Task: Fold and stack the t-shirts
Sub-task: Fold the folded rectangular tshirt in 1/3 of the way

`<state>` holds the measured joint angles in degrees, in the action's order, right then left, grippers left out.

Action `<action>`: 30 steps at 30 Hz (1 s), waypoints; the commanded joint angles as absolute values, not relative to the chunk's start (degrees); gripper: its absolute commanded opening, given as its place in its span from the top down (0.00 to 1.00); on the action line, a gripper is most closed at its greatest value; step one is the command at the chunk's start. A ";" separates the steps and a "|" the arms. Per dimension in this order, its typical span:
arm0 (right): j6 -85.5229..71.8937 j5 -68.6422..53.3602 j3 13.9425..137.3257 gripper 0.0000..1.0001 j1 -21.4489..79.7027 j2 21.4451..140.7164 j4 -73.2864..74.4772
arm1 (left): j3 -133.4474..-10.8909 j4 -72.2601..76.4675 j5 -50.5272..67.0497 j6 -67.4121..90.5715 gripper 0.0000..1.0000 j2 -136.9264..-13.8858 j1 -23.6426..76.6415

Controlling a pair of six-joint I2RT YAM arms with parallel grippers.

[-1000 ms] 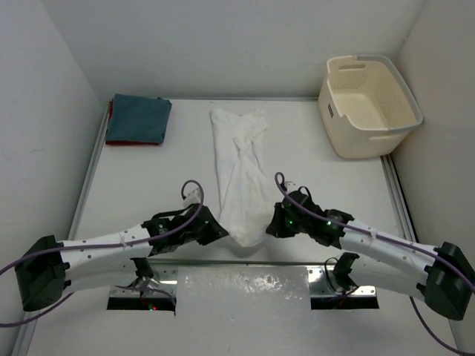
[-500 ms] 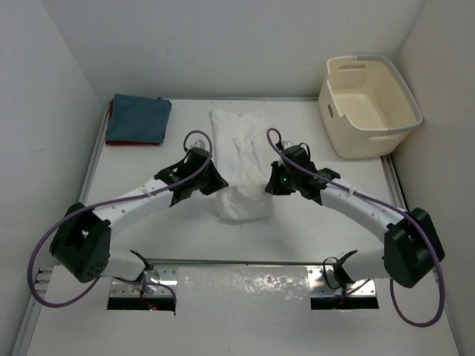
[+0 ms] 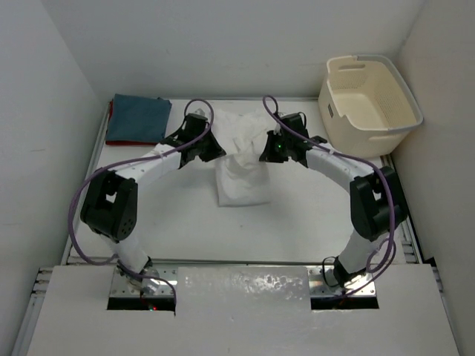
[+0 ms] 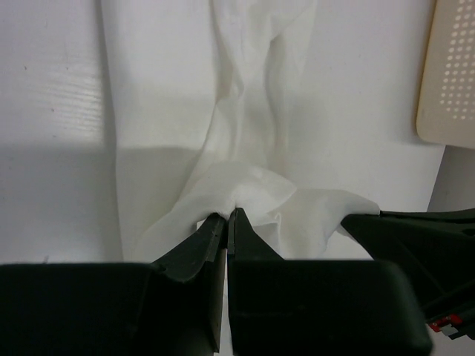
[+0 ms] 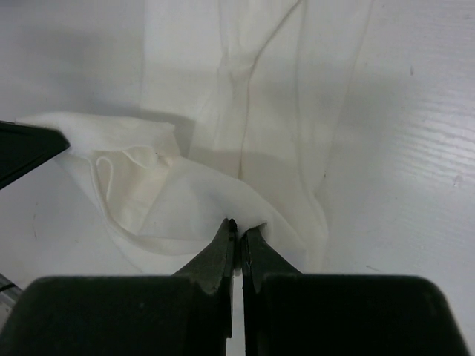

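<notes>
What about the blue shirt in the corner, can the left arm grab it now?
Probably not yet: the left gripper is shut on the white t-shirt and would have to let go first. Nothing lies between it and the folded blue-grey t-shirt nearby.

2 white arms (image 3: pixel 148 167), black joints (image 3: pixel 110 209), purple cables (image 3: pixel 73 219)

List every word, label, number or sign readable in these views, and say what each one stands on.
No text can be read in any view.
On the side of the laundry basket, a dark label: too small to read.
On the white t-shirt and the blue-grey t-shirt: no print shows.
</notes>
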<state>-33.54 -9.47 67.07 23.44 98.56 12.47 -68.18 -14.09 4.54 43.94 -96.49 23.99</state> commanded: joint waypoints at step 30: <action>-26.46 -14.76 87.13 0.01 17.40 113.66 13.54 | -87.72 -18.28 1.85 34.99 0.00 -110.58 19.60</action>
